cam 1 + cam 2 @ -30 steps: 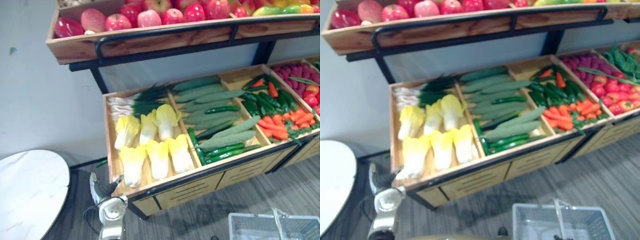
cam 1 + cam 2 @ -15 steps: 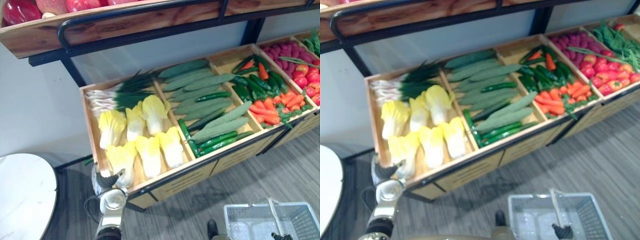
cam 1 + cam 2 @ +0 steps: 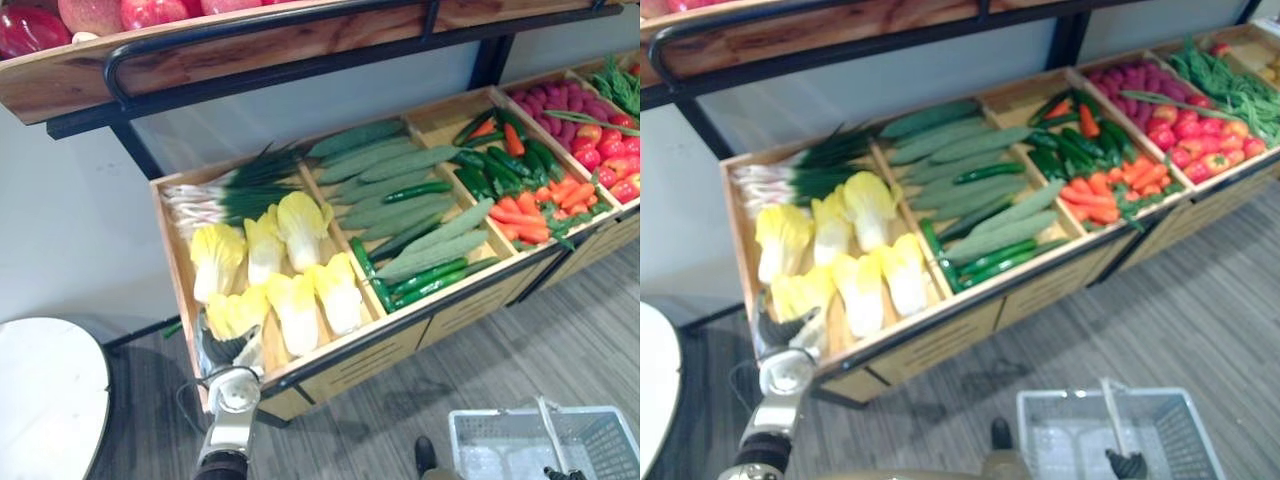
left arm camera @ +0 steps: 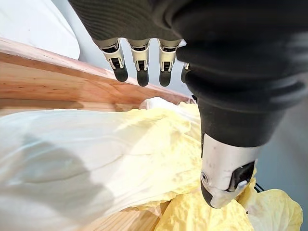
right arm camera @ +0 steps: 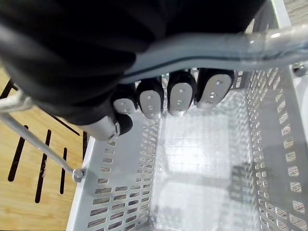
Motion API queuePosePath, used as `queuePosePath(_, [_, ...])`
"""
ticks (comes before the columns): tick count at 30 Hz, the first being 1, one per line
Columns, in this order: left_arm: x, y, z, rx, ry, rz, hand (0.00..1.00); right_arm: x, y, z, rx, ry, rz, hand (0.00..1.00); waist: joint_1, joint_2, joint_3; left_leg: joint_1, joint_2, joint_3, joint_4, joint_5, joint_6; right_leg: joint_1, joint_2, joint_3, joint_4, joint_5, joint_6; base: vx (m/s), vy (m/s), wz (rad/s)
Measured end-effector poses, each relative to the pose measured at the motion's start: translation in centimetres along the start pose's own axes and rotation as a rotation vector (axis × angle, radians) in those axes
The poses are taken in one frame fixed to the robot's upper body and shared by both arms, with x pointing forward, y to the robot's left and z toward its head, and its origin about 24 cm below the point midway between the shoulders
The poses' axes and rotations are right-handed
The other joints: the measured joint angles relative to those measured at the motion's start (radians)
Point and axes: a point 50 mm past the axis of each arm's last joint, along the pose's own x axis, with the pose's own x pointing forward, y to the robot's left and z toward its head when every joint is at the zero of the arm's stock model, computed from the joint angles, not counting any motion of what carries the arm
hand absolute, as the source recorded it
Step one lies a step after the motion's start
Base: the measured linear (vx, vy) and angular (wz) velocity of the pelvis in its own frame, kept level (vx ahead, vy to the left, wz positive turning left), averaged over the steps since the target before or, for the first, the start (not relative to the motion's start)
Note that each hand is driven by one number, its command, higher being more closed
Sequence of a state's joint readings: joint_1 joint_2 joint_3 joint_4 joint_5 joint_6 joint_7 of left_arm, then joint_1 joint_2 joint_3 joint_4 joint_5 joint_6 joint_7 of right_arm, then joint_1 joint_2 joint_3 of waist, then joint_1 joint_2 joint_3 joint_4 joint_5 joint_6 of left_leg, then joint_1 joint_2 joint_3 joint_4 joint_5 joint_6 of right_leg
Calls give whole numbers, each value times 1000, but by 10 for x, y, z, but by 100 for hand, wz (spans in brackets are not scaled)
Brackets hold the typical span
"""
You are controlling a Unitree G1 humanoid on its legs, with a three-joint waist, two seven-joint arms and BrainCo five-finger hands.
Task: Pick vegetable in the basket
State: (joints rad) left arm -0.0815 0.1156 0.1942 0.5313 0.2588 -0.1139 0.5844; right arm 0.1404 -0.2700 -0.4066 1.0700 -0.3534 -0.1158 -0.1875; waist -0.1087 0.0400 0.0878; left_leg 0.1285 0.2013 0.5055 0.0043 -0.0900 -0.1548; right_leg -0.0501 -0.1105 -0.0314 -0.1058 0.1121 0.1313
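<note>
Nearest, in front of the wooden stand [image 3: 340,350], the grey mesh basket [image 3: 470,440] stands over the floor [image 3: 560,350]. The right hand [image 5: 149,98] has its fingers curled round the basket's handle [image 5: 226,45]. At the stand's front left corner the left hand [image 3: 226,352] reaches over the front rail. Its fingers [image 4: 139,62] are straight and its thumb [image 4: 224,178] stands apart, so it is open and grasps nothing. It hovers close over the front-left cabbage [image 4: 96,154]; whether it touches the leaves cannot be told. That cabbage lies in the stand's leftmost compartment with the other pale yellow cabbages [image 3: 300,260]. A bunch of spring onions [image 3: 235,190] lies across the back of the same compartment. The next compartment along the stand holds cucumbers [image 3: 400,190]. The one after that holds green peppers [image 3: 500,165] and carrots [image 3: 545,205]. Red and purple vegetables [image 3: 590,120] fill the next compartment. A round white table [image 3: 45,400] sits left of the stand. Above the stand's back edge, an upper shelf [image 3: 250,55] carries red apples [image 3: 150,10].
</note>
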Motion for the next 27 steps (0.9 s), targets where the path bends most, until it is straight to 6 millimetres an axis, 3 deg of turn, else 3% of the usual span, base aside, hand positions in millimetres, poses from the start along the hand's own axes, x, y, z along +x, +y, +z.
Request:
queuePosePath(9, [-2,1,-5,11,16,-2,0,0,0,0,-1,0,-3,100,-3,0,0,0,0,0,0,-2,0,0,0,0,0,1,1,-12,-11,0])
queuePosePath(19, [-7,-2,-24,60,92,-23,0,1,1,5,2,-15,-10,100,-21,0,11,-9,-2,26,0,-11,-3,-33,4,34,0,1,2,-35,-33,-10])
queuePosePath(27, [-2,-8,-14,49,67,-4,0,4,3,17,-2,-47,-13,100,-21,9,39,-39,-3,35,3,-12,-3,-72,7,51,1,12,1,-8,-38,-7])
